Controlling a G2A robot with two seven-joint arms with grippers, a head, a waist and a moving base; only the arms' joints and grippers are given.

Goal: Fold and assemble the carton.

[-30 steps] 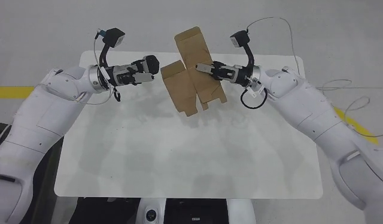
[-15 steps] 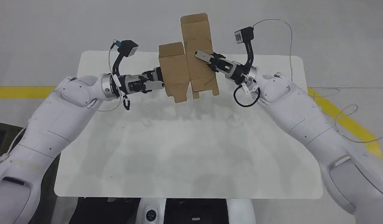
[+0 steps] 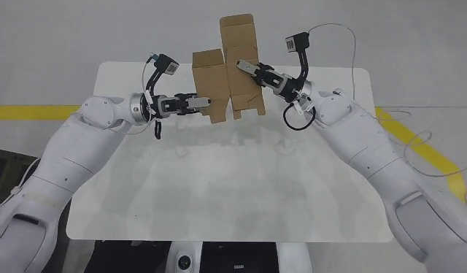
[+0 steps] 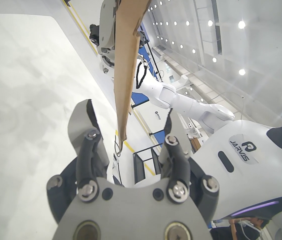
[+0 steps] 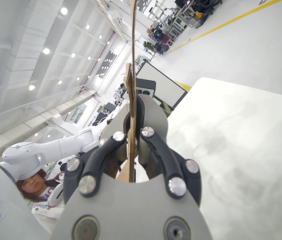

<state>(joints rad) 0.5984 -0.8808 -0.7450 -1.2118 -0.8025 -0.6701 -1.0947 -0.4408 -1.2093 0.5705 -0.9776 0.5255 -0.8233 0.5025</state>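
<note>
A flat brown carton (image 3: 235, 47) hangs in the air over the back of the white table (image 3: 219, 193). It stands nearly upright, with a smaller side panel (image 3: 207, 76) on one side. My right gripper (image 3: 248, 68) is shut on the carton's larger panel; in the right wrist view the cardboard (image 5: 131, 138) is pinched edge-on in the right gripper (image 5: 133, 101). My left gripper (image 3: 202, 101) is open at the side panel's lower corner. In the left wrist view the cardboard edge (image 4: 126, 63) comes down between the left gripper's (image 4: 129, 111) spread fingers, touching neither.
The tabletop below both arms is bare, with a straight far edge (image 3: 306, 67) behind the carton. A black cable loop (image 3: 292, 120) hangs under the right wrist. A yellow floor line (image 3: 22, 112) runs past the table's left side.
The right gripper has lifted the carton and turned it from tilted to nearly upright. The left arm has swung in from the left, and its gripper now straddles the side panel's lower corner.
</note>
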